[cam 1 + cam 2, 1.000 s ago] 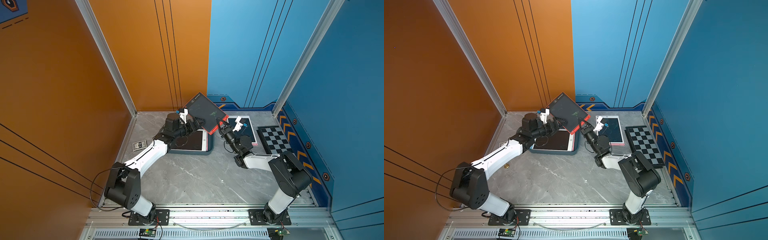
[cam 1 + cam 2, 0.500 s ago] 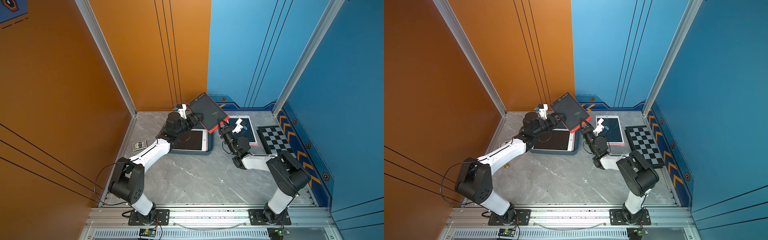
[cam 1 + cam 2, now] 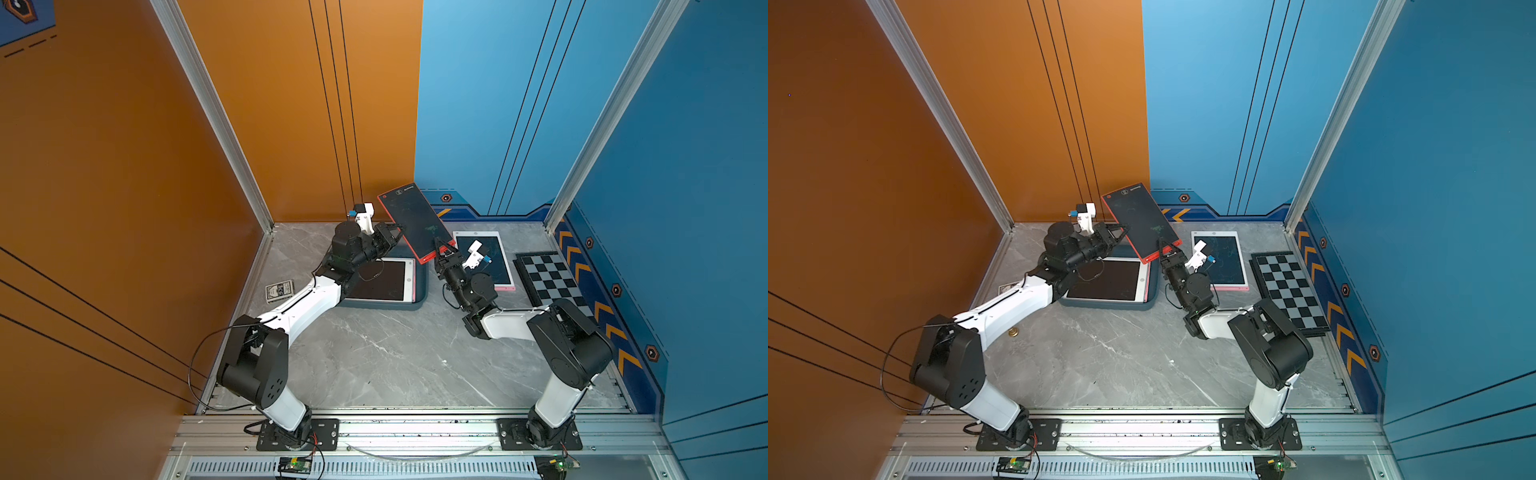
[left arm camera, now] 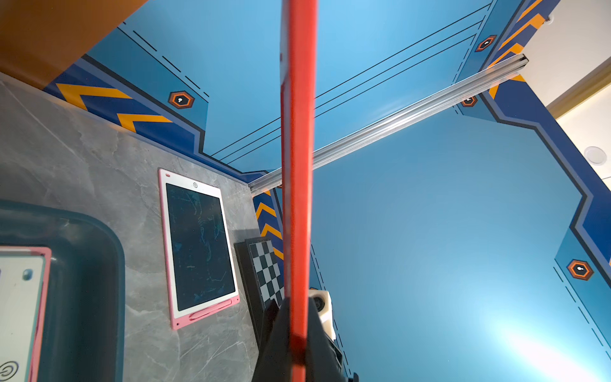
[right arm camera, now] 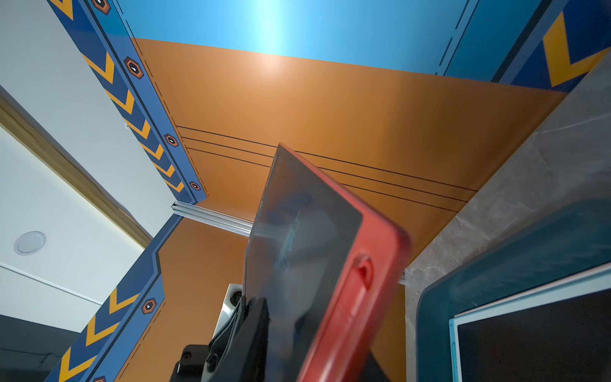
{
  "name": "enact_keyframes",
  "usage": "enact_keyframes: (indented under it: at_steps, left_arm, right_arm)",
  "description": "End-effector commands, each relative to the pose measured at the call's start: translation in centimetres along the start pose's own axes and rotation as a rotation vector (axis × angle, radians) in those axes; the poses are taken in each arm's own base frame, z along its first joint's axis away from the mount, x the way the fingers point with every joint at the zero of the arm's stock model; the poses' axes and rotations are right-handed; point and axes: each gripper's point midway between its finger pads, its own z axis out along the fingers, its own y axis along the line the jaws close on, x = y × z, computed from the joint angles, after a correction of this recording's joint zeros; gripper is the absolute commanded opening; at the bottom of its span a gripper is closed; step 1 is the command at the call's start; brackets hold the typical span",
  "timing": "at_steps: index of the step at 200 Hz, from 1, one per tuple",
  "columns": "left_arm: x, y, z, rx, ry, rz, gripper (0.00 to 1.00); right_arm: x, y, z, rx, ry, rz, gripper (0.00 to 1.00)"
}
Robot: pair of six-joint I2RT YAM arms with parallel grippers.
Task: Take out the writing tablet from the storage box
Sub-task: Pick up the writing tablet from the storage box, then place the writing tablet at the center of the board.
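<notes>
- Looking down in both top views, I see the red-framed writing tablet [image 3: 415,222] tilted up in the air over the far end of the storage box [image 3: 420,286]. It touches neither the box nor the table [image 3: 374,365].
- The left gripper [image 3: 395,237] is clamped tight on the tablet's long edge. The right gripper [image 3: 444,251] has its jaws astride the low corner, a little apart (whether they actually pinch it, I cannot tell).
- Both top views also show a white-framed tablet [image 3: 1104,280] lying flat inside the box. A pink-framed tablet [image 3: 1225,262] lies on the table just beside the box, with a chequered board [image 3: 1287,291] next to it.
- From the left wrist, the writing tablet [image 4: 297,132] shows edge-on as a red strip, well clear of the table. The storage box [image 4: 92,264] sits below it, and the pink-framed tablet [image 4: 198,244] rests outside.
- From the right wrist, the writing tablet [image 5: 304,251] looms close, dark screen and red frame. The left gripper [image 5: 254,314] bites its side edge. I cannot make out the right gripper's own jaws here.
- As I judge it, the lift out of the box is done for this tablet. What is left is carrying it clear and laying it on the table, and possibly the white-framed one after that.
</notes>
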Motion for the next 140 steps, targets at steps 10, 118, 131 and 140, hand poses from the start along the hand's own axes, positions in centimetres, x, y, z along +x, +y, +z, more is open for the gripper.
enact_keyframes:
  at_steps: [10,118,131,140]
  left_arm:
    - [-0.7,-2.8,-0.2,0.067,0.007,0.037,0.00]
    - [5.3,-0.8,1.0,0.022,0.206,-0.024,0.00]
    - [8.0,-0.6,1.8,-0.007,0.293,-0.013,0.00]
    - [9.9,-0.5,2.3,-0.021,0.344,-0.006,0.00]
  right_arm:
    - [-2.2,-0.7,-1.8,0.020,-0.038,-0.004,0.43]
    - [-13.6,2.1,-13.1,0.761,-0.040,-0.840,0.70]
    - [-14.9,3.6,-14.5,0.788,-0.064,-0.891,0.72]
    - [-15.7,4.5,-15.6,0.809,-0.080,-0.916,0.73]
